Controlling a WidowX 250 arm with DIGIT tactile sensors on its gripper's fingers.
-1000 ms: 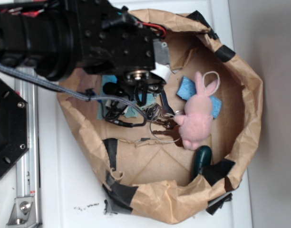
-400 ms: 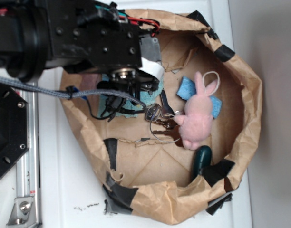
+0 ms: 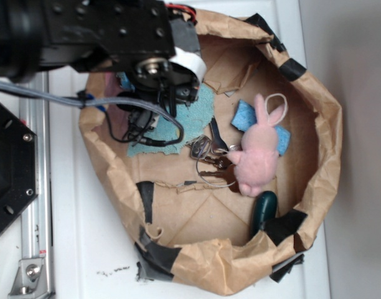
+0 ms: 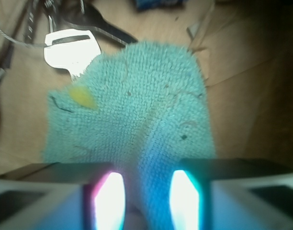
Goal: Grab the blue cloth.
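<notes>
So the gripper [image 4: 146, 196] has its two fingers pinched in on a raised fold of the blue cloth [image 4: 137, 110], which lies on the paper bag [image 3: 315, 156] floor and runs straight out ahead toward the keys [image 4: 70, 45].

A bulky black arm [image 3: 84, 31] is seen, studded with small round screws. A silver disc is set into its wrist, with a white band beside it. Grey sleeved cable and thin black wires are looped below; red wire shows on top.
</notes>
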